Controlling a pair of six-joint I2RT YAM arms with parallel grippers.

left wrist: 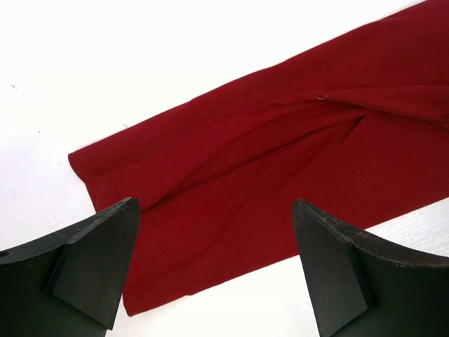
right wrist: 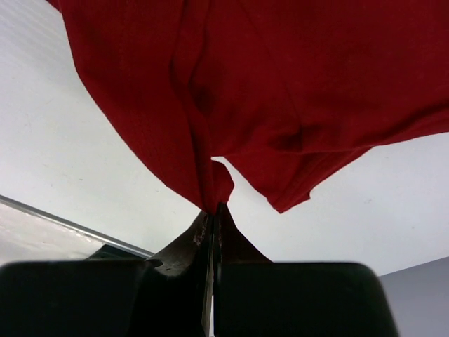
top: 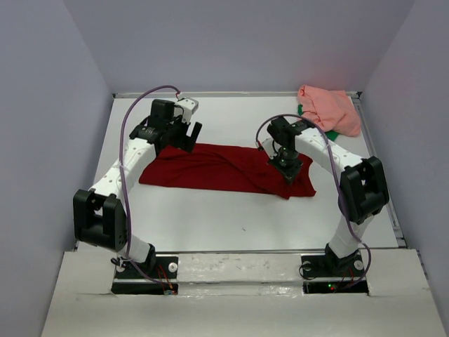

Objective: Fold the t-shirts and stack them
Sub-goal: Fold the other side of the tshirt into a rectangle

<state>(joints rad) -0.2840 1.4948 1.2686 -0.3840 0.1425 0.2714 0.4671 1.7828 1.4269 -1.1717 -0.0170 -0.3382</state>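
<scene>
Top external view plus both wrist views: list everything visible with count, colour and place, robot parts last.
dark red t-shirt: one, dark red, lying in a long band across the middle of the table, between the two arms
salmon pink t-shirt: one, salmon pink, bunched at the far right corner
green fabric: one small bit, green, peeking out from under the pink shirt; what it is cannot be told
table: one, white, carrying all the cloth
left gripper: one, black fingers open, above the left end of the red shirt, holding nothing
right gripper: one, black fingers shut on a fold of the red shirt near its right end
</scene>
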